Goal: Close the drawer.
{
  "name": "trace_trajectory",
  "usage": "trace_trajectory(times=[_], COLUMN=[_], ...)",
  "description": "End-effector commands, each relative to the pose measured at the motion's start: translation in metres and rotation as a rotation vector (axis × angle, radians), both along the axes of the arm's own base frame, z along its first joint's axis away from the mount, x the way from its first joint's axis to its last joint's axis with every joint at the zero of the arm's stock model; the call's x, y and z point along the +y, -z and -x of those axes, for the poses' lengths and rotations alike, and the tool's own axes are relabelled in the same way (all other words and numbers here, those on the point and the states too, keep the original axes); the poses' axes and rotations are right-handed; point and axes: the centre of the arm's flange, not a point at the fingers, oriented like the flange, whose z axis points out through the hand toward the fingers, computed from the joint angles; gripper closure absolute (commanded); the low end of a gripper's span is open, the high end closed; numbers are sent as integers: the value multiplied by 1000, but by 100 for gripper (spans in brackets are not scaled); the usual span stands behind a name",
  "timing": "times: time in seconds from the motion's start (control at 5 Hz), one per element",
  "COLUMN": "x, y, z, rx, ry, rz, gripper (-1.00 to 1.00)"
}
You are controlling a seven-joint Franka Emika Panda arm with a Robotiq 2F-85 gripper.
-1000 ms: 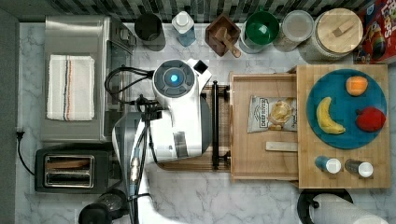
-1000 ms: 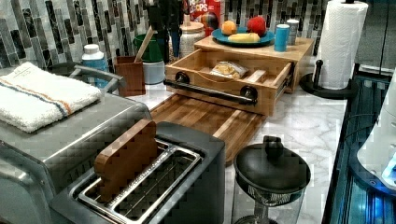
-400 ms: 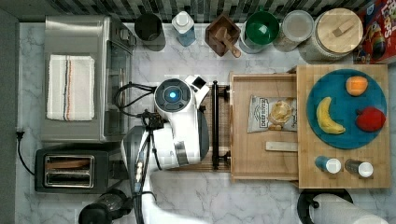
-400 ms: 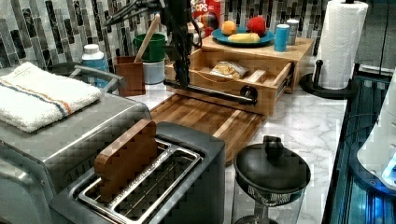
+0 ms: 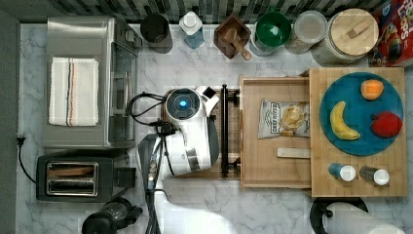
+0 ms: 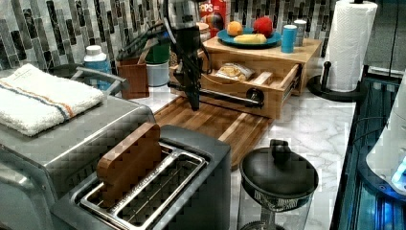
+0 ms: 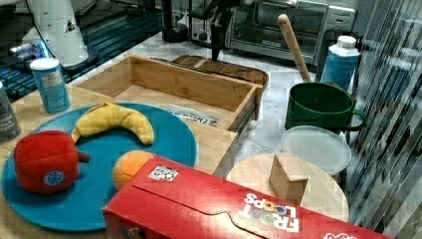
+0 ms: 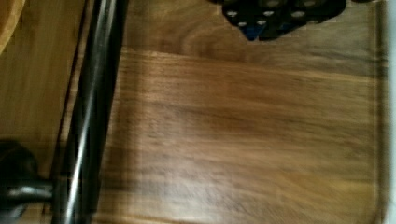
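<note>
Counter: white marble with grey veining, running under everything in the top view.
Back wall: a mosaic of narrow vertical tiles in black, grey and silver, glossy in the left view.
Appliances: a steel toaster oven with a folded striped towel on top, and below it in the top view a black toaster.
Far edge: a paper towel roll upright on its black stand.
Light: bright, even, soft glare on the marble.
</note>
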Motion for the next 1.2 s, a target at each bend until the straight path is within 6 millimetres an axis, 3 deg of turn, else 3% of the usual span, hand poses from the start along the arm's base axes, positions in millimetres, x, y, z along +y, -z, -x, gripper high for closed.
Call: trace_trajectory(times=[0.2,1.0,1.2], x=[-30,-139,-184], y=[-6,-20,-28], z=[4,-19,-11], rx=[-33,-60,-125], ry=[23,-19,31], rz=[23,39,70], gripper=[100,100,100])
